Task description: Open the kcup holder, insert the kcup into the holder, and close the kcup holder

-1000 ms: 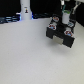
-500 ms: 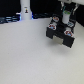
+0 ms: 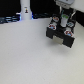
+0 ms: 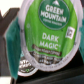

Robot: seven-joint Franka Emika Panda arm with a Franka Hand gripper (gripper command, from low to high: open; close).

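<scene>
The kcup (image 4: 47, 30) fills the wrist view, showing a green foil top printed "Green Mountain Dark Magic" and a white rim. It sits very close to the camera, with the fingers showing at its sides. In the exterior view my gripper (image 3: 64, 15) hangs just over the black kcup holder (image 3: 61, 36) at the exterior view's upper right, and a small green spot, the kcup (image 3: 64, 20), shows under it. The holder has pods in its round slots. The black holder (image 4: 10, 45) also shows behind the kcup in the wrist view.
A dark-topped pod (image 4: 26, 66) sits in a slot beside the kcup. A tall white bottle-shaped object (image 3: 25, 8) stands at the back on the exterior view's left. The white table (image 3: 30, 55) spreads in front of the holder.
</scene>
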